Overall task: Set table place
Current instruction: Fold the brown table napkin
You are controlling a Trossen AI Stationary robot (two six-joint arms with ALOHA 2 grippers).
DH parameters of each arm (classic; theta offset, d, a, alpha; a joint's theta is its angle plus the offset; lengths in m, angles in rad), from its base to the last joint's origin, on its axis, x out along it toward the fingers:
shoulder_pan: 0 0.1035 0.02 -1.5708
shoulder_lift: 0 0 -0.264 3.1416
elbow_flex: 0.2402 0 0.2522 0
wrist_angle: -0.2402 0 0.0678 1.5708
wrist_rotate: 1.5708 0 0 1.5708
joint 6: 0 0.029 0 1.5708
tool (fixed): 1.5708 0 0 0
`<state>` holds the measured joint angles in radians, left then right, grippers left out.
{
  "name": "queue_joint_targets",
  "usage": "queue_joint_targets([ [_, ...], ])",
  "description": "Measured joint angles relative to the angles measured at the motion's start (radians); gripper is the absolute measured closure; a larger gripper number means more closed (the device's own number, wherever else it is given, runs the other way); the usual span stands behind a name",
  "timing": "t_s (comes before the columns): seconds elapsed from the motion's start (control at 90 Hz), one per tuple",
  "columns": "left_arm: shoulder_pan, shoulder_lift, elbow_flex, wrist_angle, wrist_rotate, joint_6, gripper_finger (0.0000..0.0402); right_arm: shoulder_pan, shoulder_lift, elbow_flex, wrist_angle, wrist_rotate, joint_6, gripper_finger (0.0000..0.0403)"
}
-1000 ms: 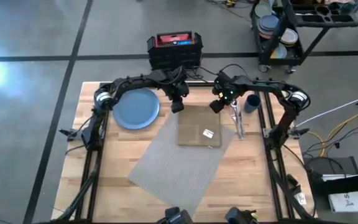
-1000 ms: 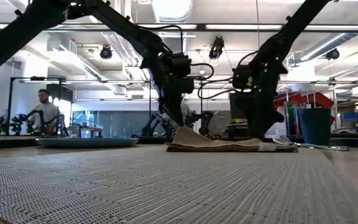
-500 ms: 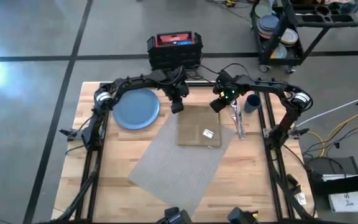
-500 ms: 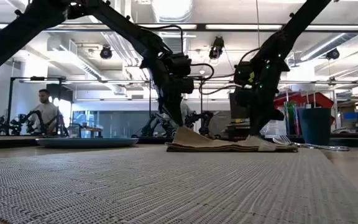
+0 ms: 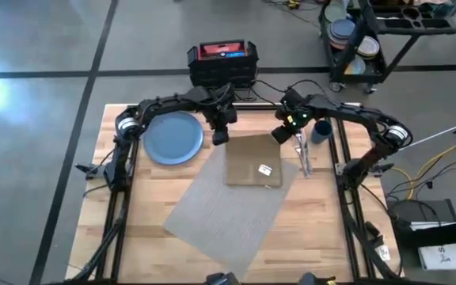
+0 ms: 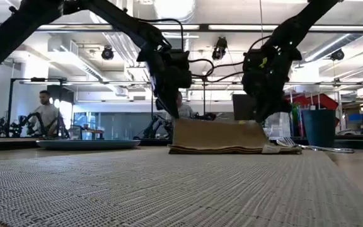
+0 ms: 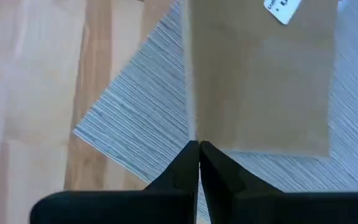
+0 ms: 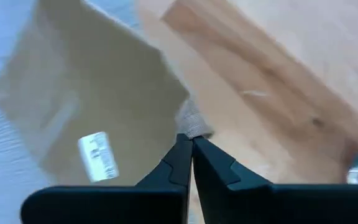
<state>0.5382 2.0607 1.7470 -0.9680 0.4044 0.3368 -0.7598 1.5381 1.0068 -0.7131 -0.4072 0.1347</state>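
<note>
High view: my left gripper (image 5: 221, 136) and right gripper (image 5: 280, 134) each pinch a far corner of the tan napkin (image 5: 252, 161), jaws closed tight on cloth. Its far edge is raised off the grey placemat (image 5: 224, 207). I see the blue plate (image 5: 173, 137) to the left; cutlery (image 5: 302, 155) and cup (image 5: 321, 131) lie right.

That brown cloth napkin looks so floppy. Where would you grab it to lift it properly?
By its two far corners, one gripper on each, coming from above. The napkin is a flat, limp rectangle, so a single pinch would let it sag. Here the left gripper and right gripper each pinch a far corner, and in the low view that edge rises off the placemat.
</note>
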Motion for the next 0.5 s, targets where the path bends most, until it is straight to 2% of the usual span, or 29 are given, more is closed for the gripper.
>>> queue_joint_targets([
  [0.278,-0.06,-0.018,-0.009,-0.064,0.078,0.037,0.0402,0.087,-0.031,-0.01,-0.015,-0.115,0.015,0.0403],
  [0.5,-0.122,-0.018,-0.09,-0.099,0.113,0.064,0.0401,0.194,-0.031,-0.079,-0.064,-0.125,0.025,0.0403],
])
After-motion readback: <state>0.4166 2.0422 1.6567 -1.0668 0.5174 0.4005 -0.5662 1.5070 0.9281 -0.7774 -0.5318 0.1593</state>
